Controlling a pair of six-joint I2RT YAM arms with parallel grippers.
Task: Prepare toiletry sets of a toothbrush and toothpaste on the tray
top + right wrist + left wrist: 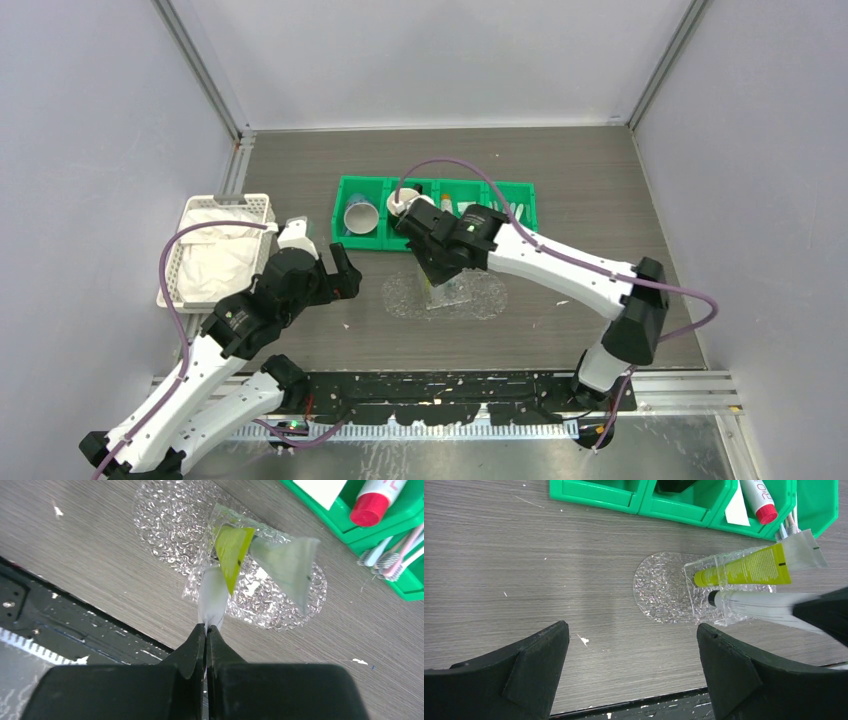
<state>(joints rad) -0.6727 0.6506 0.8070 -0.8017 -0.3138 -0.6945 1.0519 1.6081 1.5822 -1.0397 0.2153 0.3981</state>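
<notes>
Between the pressed-together fingers [195,650] of the right gripper [206,628] sits the flat end of a small white tube [212,592]. It is being put, cap down, beside a yellow-green tube [232,550] in a clear holder that stands on the speckled transparent oval tray [165,520]; contact cannot be told. The tube looks light, floppy and slippery, so an end seam seems the surest hold. That wrist tips downward from a long reach. The left gripper [634,675], fingers spread and empty, hovers over the grey wood-grain table [524,555] beside the tray, its arm bent.
</notes>
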